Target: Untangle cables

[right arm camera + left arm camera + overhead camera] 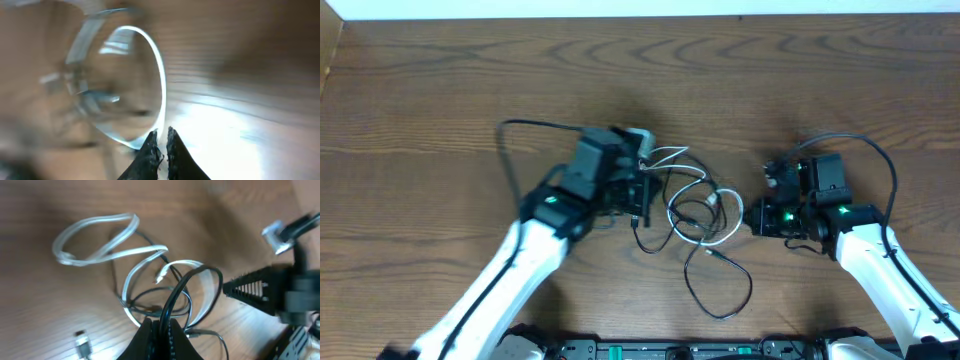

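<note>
The cables (700, 205) are lying knotted at the middle of the table (440, 90), between the two arms. The bundle's long axis is running across the table from one gripper to the other, while a black tail loop (748, 290) is trailing off toward the robot's base. The left gripper (161, 322) is clenching a black cable (172, 297). That cable is arching up out of the fingertips in a tall loop and pointing toward the far arm. The white cable (112, 255) is spreading in flattened loops, with its longest loop stretching away from the knot on the left gripper's side. The right gripper (162, 134) is pinching the white cable at the rim of a rounded loop, its fingers drawn together with only a thin slit between them. The overhead view is showing the full span of the bundle and both arms flanking it, but the contact at the fingertips is hiding under the wrists there. The left wrist view is supplying the black-cable grasp, the crossings at the knot, and a small plug (81, 341) lying loose on the wood apart from the loops. The right wrist view is heavily blurred, so nothing behind the white loop can be made out.
</note>
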You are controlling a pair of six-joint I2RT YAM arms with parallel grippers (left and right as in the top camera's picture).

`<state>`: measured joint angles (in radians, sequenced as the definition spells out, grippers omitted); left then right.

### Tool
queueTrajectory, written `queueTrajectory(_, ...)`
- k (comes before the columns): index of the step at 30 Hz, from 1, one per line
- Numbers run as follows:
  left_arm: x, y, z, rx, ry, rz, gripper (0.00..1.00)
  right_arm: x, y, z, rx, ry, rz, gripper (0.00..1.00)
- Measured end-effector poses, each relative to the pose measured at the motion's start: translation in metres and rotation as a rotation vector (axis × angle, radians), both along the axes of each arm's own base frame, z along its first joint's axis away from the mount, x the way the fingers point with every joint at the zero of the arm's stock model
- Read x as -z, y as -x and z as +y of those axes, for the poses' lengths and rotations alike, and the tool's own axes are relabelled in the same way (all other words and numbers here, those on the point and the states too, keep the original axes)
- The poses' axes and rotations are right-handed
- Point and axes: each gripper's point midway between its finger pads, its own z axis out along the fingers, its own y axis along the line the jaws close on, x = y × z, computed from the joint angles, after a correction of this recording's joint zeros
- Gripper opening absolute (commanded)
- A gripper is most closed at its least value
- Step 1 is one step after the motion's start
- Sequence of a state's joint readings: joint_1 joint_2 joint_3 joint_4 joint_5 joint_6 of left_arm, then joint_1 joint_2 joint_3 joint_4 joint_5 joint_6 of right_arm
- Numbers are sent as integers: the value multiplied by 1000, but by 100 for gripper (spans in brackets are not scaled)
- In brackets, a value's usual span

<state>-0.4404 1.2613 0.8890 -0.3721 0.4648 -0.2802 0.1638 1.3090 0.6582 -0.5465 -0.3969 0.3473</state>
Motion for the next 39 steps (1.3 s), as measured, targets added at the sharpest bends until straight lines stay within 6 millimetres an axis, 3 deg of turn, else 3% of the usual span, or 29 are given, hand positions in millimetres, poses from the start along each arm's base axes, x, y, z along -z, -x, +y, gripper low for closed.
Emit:
queueTrajectory(8,-52,-10,64,-190,46,-127,7,16,-4,-67,267,286,37,12)
queueTrajectory(14,-82,-14,101,-309,66,-226,7,17,-7,-92,361,331,41,15)
queueTrajectory(20,-98,-15,129,-407,78,-279,7,16,-10,-107,421,338,39,27)
queueTrajectory(23,-107,-18,130,-415,125,-295,7,10,-24,-92,360,252,-20,33)
queueTrajectory(27,-139,-16,98,-259,281,-360,7,-12,-41,-38,130,9,-141,44)
queueTrajectory(31,-164,-3,60,-65,411,-396,7,-44,-41,18,-107,-223,-254,51)
queueTrajectory(34,-161,9,34,35,449,-343,7,-57,-29,49,-241,-315,-283,55)
queueTrajectory(39,-144,23,-7,144,459,-254,8,-51,-17,63,-289,-295,-255,55)
